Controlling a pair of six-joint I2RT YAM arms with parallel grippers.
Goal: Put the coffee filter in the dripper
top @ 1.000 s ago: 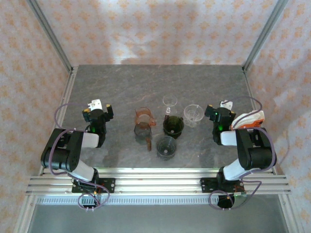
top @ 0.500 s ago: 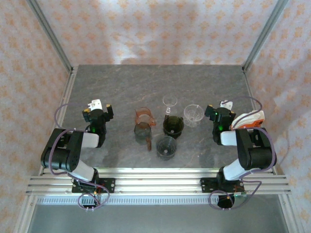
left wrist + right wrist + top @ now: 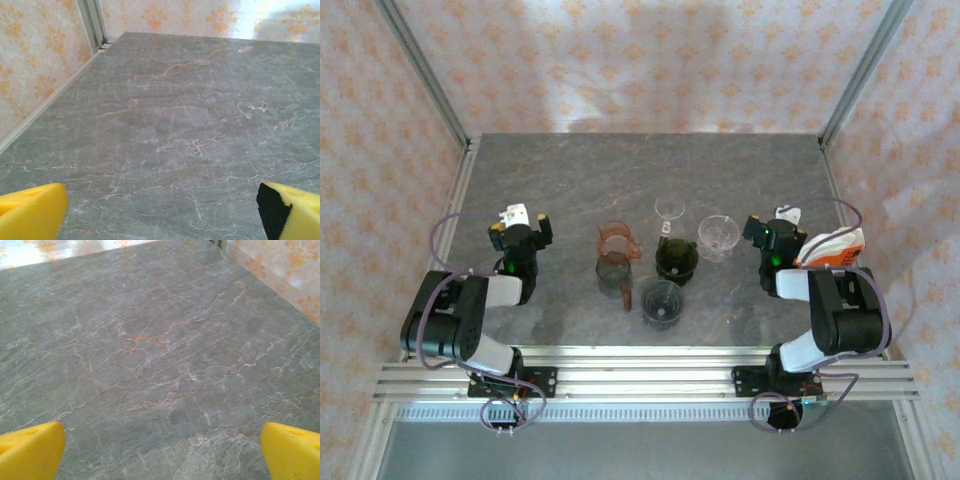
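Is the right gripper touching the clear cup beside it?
Apart. The top view shows a strip of bare table between the right gripper and the clear cup. Its jaws stand open around nothing.

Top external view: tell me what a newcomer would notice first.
A tight cluster of small vessels sits mid-table: a brown-tinted vessel, a dark dripper, a dark cup nearest the arms, and a clear glass and clear cone behind. Flanking the cluster, the left end effector and right end effector hang open, holding nothing, over the grey marble table.
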